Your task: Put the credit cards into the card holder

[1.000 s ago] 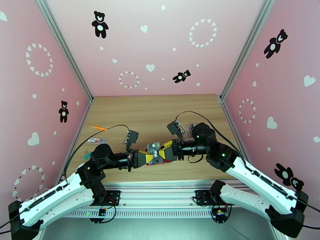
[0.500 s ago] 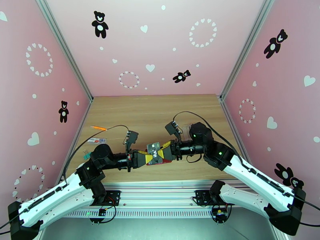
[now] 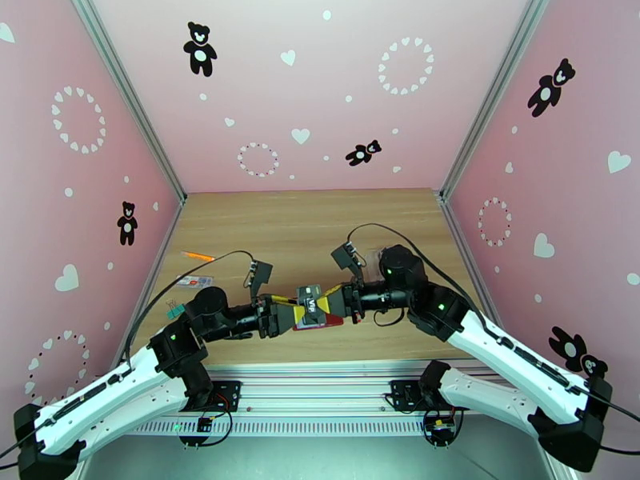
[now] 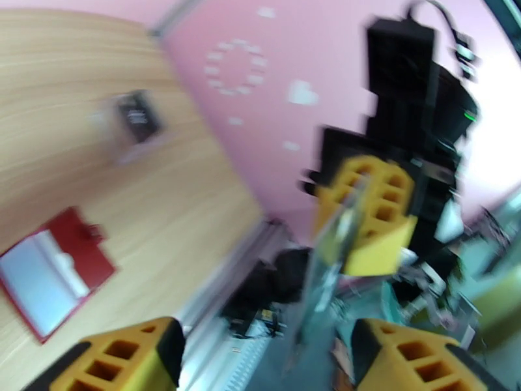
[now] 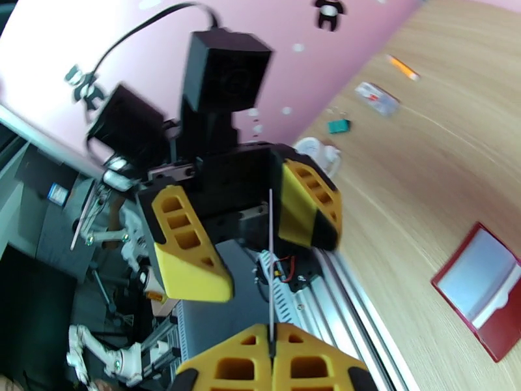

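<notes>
The right pincer (image 5: 270,352) clamps a dark credit card (image 3: 310,298) edge-on — the left pincer (image 4: 270,363) stands apart around it — above the open card holder (image 5: 483,291) on the worktop (image 3: 304,226).

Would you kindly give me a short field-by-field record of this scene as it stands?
Left tool: open, jaws apart with the card between them
Right tool: shut on the dark thin rectangular card, held in the air
Card holder: dark-red booklet wallet, lying open on the wooden table
Held card in wallet: not yet
</notes>
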Robot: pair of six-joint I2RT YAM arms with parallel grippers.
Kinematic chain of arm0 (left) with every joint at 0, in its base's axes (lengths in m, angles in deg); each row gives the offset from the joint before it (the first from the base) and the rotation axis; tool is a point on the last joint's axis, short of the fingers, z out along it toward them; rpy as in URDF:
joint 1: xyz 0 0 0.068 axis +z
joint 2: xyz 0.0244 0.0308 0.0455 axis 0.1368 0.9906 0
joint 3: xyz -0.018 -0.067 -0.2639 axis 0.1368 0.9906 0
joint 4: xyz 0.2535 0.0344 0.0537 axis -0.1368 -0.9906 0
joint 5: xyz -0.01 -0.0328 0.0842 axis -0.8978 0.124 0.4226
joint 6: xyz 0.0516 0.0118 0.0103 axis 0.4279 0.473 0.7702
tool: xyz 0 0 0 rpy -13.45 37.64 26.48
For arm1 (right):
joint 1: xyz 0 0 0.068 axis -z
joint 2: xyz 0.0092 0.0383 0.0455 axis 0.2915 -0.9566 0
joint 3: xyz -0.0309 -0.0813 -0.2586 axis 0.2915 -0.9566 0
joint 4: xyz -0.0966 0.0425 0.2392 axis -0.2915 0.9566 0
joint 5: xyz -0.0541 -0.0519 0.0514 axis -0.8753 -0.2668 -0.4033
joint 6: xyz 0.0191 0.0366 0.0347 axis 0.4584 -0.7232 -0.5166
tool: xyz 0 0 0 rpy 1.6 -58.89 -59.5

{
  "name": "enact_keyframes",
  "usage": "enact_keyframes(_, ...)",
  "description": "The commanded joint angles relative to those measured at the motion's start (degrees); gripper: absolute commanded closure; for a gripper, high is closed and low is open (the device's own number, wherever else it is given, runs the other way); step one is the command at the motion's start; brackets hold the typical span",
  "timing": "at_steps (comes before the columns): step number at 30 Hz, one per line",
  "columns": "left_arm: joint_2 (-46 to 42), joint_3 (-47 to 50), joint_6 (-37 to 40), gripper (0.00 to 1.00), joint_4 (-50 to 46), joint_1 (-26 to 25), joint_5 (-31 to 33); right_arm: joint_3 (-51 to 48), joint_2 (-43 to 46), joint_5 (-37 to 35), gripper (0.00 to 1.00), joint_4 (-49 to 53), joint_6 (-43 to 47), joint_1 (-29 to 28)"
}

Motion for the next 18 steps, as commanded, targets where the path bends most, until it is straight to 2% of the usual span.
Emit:
enact_keyframes(1,1.46,2.17,-2.92,0.25,-5.84,3.61,5.03,-3.17,-4.6,-4.84,1.0,4.29,-2.69,2.72)
enact_keyframes(4,4.73,4.8,-3.99,0.31,-6.17,4.86,6.59,-6.51,-9.1,-4.12,1.0,0.57,-5.16,4.19)
enact_keyframes(9,14.9,7.97,-4.73,0.4,-0.41,6.48,5.07,-6.79,-17.38,-5.36,1.0,-0.09,-4.75,5.91)
enact_keyframes(13,25.11,7.67,-4.59,0.52,4.79,6.65,3.52,-6.84,-25.18,-2.75,1.0,-4.21,-6.36,8.33)
enact_keyframes(18,33.32,5.92,-3.88,0.64,8.08,6.74,3.04,-5.32,-32.0,-2.37,1.0,-5.73,-6.47,9.48)
